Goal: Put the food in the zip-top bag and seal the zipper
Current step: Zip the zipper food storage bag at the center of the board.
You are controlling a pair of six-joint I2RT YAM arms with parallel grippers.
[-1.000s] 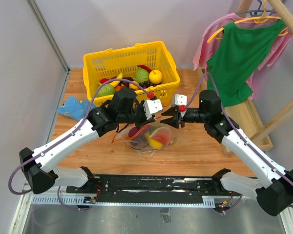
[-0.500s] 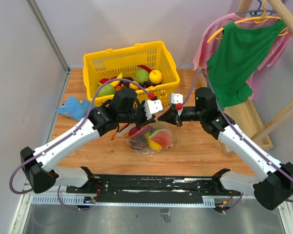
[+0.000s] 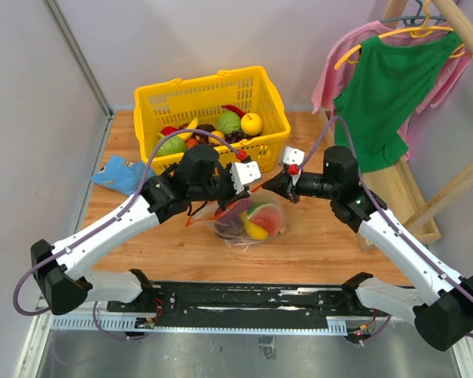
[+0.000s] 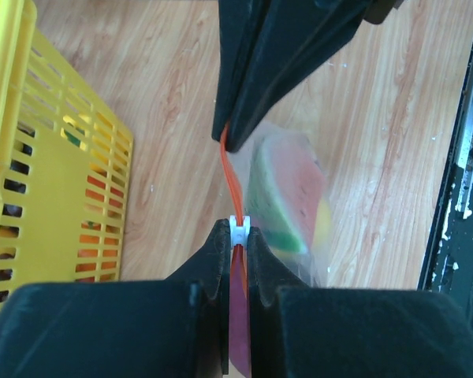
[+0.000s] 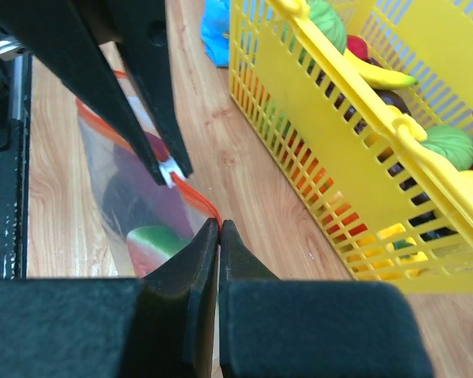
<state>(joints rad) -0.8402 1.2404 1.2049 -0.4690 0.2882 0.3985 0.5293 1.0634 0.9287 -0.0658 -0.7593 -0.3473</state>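
Zipper point(image 4: 225, 175) pinched by left fingers point(image 4: 210, 268), right fingers point(image 5: 199, 268).

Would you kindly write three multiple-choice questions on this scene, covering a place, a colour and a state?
1. Where is the yellow basket relative to the zip-top bag?
A) on its far side
B) on its near side
C) on top of it
2. What colour is the zipper?
A) blue
B) red-orange
C) black
3. How is the right gripper?
A) wide open
B) shut on the zipper
C) shut on the basket

1 A: the top view shows the basket beyond the bag.
2 B: the strip shows orange in both wrist views.
3 B: its jaws pinch the strip's end.
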